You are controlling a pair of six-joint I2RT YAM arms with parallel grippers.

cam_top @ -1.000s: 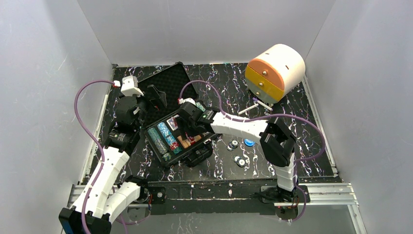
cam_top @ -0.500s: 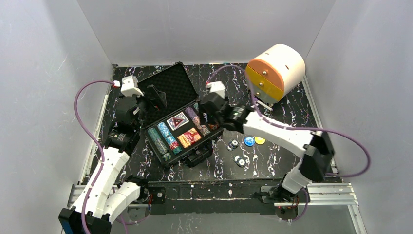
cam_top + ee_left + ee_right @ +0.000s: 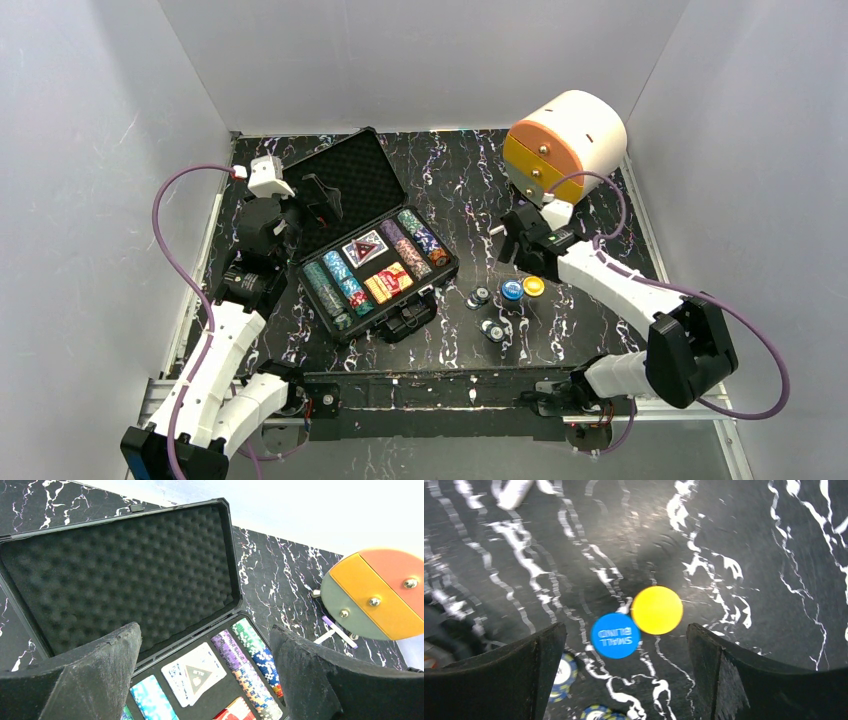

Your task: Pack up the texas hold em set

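The black case (image 3: 405,318) lies open left of centre, its foam lid (image 3: 120,575) tipped back. In its tray are rows of multicoloured chips (image 3: 338,283), a white card deck (image 3: 197,672) and a red deck (image 3: 390,282). My left gripper (image 3: 322,200) hangs open over the lid's near edge with nothing between its fingers; the wrist view shows it (image 3: 205,630) above the tray. My right gripper (image 3: 515,243) is open and empty above a blue button (image 3: 615,635) and a yellow button (image 3: 657,610) on the table. Loose chips (image 3: 480,296) (image 3: 491,328) lie near them.
A cream-and-orange round drawer box (image 3: 565,145) stands at the back right. Two thin white and purple sticks (image 3: 335,632) lie in front of it. Grey walls close in the black marbled table (image 3: 590,200) on three sides.
My right arm has drawn back out of the case and swung right to hover over the buttons, its jaws opening wider. The red deck now lies uncovered in the tray. The left arm has not moved.
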